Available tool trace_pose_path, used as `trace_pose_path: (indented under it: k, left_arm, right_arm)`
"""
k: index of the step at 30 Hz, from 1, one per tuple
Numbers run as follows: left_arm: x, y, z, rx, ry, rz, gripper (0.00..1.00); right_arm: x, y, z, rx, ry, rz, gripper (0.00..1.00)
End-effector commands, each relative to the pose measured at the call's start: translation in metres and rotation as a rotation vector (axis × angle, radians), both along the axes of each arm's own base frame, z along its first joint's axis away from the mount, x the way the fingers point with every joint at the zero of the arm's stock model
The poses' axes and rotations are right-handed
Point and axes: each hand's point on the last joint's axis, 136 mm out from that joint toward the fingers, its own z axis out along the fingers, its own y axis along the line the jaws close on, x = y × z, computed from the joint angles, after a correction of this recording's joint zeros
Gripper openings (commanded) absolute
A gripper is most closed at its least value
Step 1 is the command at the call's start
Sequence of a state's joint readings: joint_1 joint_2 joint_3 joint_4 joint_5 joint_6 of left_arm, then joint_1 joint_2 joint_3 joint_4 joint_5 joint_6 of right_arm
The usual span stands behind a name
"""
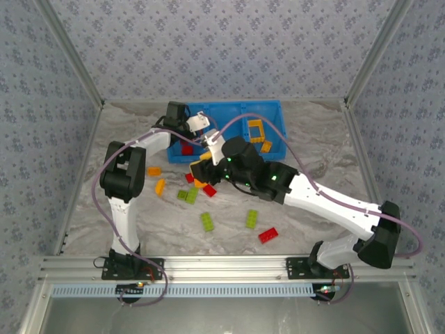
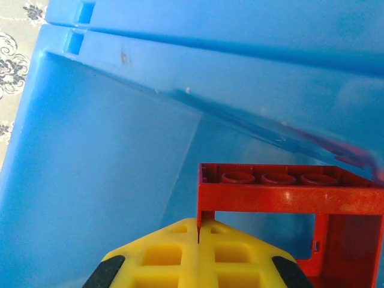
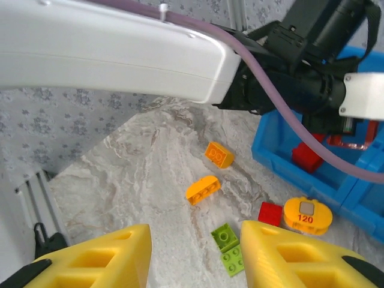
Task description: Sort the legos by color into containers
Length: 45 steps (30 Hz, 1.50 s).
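My left gripper [image 2: 198, 225] is shut on one leg of a red open-frame lego [image 2: 288, 198], held inside the blue tray [image 2: 108, 156]; in the top view this gripper [image 1: 204, 136] hangs over the tray's left compartment [image 1: 182, 132], where a red brick [image 1: 186, 148] lies. An orange frame [image 1: 256, 130] and an orange brick [image 1: 266, 146] lie in the right compartment. My right gripper [image 3: 195, 231] is open above the table just in front of the tray, over two lime green bricks [image 3: 231, 249]. Loose orange bricks [image 3: 203, 189], a red brick [image 3: 270, 213] and an orange rounded piece marked 120 [image 3: 307, 215] lie nearby.
More loose bricks lie toward the near side: green [image 1: 207, 221], green [image 1: 252, 218], red [image 1: 268, 235]. Two orange bricks [image 1: 154, 170] sit beside the left arm. The left arm's forearm [image 3: 120, 48] is to the left of the right gripper. Patterned walls enclose the table.
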<state>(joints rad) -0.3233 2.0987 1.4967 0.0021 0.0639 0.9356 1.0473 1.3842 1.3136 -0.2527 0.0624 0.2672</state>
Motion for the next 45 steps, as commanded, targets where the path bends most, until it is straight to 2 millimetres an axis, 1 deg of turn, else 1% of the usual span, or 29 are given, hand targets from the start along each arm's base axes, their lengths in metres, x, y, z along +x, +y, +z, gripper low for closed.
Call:
trace_pose_path:
  k: [1, 4, 8, 9, 11, 12, 16, 17, 19, 22, 23, 27, 31, 34, 36, 38, 39, 40, 41, 42, 43, 45]
  left_arm:
    - [-0.004, -0.016, -0.007, -0.021, 0.005, -0.062, 0.00]
    - [-0.003, -0.015, -0.010, -0.015, 0.006, -0.058, 0.00]
    - [-0.004, -0.017, -0.010, -0.016, 0.003, -0.064, 0.00]
    - [-0.004, -0.016, -0.010, -0.016, 0.002, -0.064, 0.02]
    - [-0.005, -0.017, -0.010, -0.015, 0.000, -0.067, 0.12]
    - [-0.006, -0.017, -0.010, -0.012, -0.001, -0.067, 0.15]
    - [-0.007, -0.016, -0.005, -0.013, -0.017, -0.065, 0.25]
    - [-0.006, -0.016, -0.002, -0.013, -0.030, -0.062, 0.28]
    - [-0.006, -0.016, 0.007, -0.013, -0.056, -0.055, 0.29]
    - [-0.003, -0.013, 0.025, -0.003, -0.111, -0.012, 0.30]
    - [-0.001, -0.010, 0.034, -0.002, -0.139, 0.012, 0.31]
    - [0.001, 0.006, 0.085, -0.074, -0.228, 0.149, 0.31]
    - [-0.011, 0.021, 0.149, -0.211, -0.326, 0.308, 0.33]
    - [-0.036, 0.029, 0.200, -0.363, -0.366, 0.417, 0.36]
    - [-0.062, 0.033, 0.232, -0.509, -0.340, 0.481, 0.42]
    - [-0.089, 0.045, 0.257, -0.686, -0.283, 0.570, 0.46]
    - [-0.105, 0.051, 0.265, -0.766, -0.242, 0.605, 0.51]
    - [-0.119, 0.057, 0.271, -0.833, -0.214, 0.642, 0.52]
    - [-0.133, 0.064, 0.272, -0.909, -0.168, 0.690, 0.56]
    - [-0.149, 0.070, 0.276, -0.988, -0.128, 0.709, 0.60]
    - [-0.165, 0.073, 0.273, -1.075, -0.056, 0.710, 0.64]
    - [-0.199, 0.075, 0.276, -1.241, 0.047, 0.679, 0.71]
  right_arm:
    - [0.008, 0.002, 0.001, -0.135, -0.134, -0.071, 0.46]
    - [0.006, 0.009, -0.007, -0.206, -0.171, -0.082, 0.46]
    - [0.004, 0.013, -0.015, -0.223, -0.167, -0.080, 0.46]
    - [0.003, 0.013, -0.016, -0.223, -0.166, -0.079, 0.46]
    - [0.003, 0.013, -0.017, -0.226, -0.163, -0.077, 0.46]
    - [0.003, 0.013, -0.016, -0.225, -0.163, -0.076, 0.46]
    - [0.002, 0.014, -0.016, -0.219, -0.154, -0.072, 0.46]
    - [0.001, 0.013, -0.015, -0.216, -0.152, -0.070, 0.46]
    - [0.001, 0.013, -0.014, -0.210, -0.148, -0.070, 0.46]
    - [0.003, 0.009, -0.011, -0.192, -0.134, -0.084, 0.46]
    - [0.004, 0.006, -0.009, -0.179, -0.130, -0.094, 0.46]
    - [0.009, -0.011, 0.004, -0.149, -0.131, -0.145, 0.46]
    - [0.017, -0.036, 0.006, -0.123, -0.091, -0.227, 0.46]
    - [0.020, -0.050, -0.001, -0.130, -0.053, -0.268, 0.46]
    - [0.020, -0.056, -0.013, -0.137, -0.012, -0.282, 0.46]
    - [0.022, -0.061, -0.021, -0.127, 0.022, -0.299, 0.47]
    - [0.024, -0.065, -0.025, -0.126, 0.048, -0.316, 0.47]
    - [0.025, -0.068, -0.028, -0.123, 0.067, -0.329, 0.47]
    - [0.025, -0.069, -0.029, -0.119, 0.076, -0.336, 0.47]
    - [0.024, -0.070, -0.031, -0.117, 0.086, -0.339, 0.48]
    - [0.023, -0.071, -0.033, -0.110, 0.101, -0.343, 0.49]
    - [0.020, -0.072, -0.040, -0.113, 0.131, -0.347, 0.50]
